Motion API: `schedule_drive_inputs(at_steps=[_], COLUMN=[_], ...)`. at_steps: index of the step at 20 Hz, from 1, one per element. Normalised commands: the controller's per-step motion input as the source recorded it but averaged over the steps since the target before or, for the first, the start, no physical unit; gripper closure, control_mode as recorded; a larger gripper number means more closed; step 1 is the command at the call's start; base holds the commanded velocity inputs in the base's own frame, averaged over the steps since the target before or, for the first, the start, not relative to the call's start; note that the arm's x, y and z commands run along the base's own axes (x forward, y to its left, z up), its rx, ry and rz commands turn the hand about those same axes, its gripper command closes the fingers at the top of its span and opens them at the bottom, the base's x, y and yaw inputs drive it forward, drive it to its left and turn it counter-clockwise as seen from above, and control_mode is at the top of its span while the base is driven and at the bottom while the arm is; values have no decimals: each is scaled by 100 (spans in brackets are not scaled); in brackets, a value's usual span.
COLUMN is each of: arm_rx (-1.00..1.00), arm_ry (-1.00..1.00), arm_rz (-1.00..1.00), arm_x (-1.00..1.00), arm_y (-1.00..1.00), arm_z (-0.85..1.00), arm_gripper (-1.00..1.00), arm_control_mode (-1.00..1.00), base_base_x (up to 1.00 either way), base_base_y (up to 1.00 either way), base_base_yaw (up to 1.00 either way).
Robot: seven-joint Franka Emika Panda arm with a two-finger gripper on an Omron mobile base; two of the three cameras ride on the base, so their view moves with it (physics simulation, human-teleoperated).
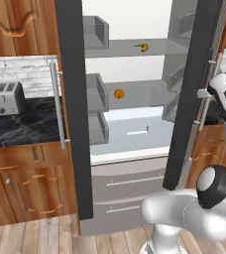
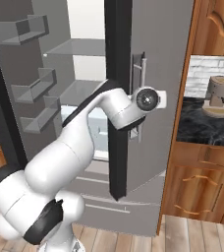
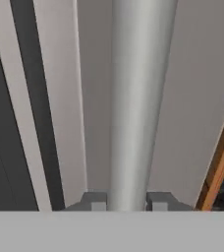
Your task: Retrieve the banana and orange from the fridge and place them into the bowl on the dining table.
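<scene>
arm reaching out level to the fridge (image 1: 135, 124) door
gripper (image 3: 126, 202) fingers clamped either side of the upright bar handle (image 3: 138, 98) between them

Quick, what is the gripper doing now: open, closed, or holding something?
Gripper: shut on the fridge door handle, one finger on each side of the vertical bar.

fridge (image 1: 135, 149) doors wide open, tiny yellow banana (image 1: 143, 47) up on top shelf, round orange (image 1: 119, 93) on the shelf below
</scene>
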Motion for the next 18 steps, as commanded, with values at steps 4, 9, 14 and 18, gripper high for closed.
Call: schedule_drive_inputs(at_steps=[4, 9, 14, 18], arm_rx=[1, 0, -3, -23], arm_ry=[15, 22, 13, 2], arm_rz=[-1, -15, -9, 8], arm_x=[-87, -65, -80, -39], arm_y=[-81, -94, 1, 95], arm_z=[22, 20, 40, 23], arm_gripper=[-100, -100, -100, -100], arm_control_mode=[-100, -100, -100, -100], base_base_x=[0, 0, 0, 0], base_base_y=[0, 0, 0, 0], base_base_yaw=[0, 0, 0, 0])
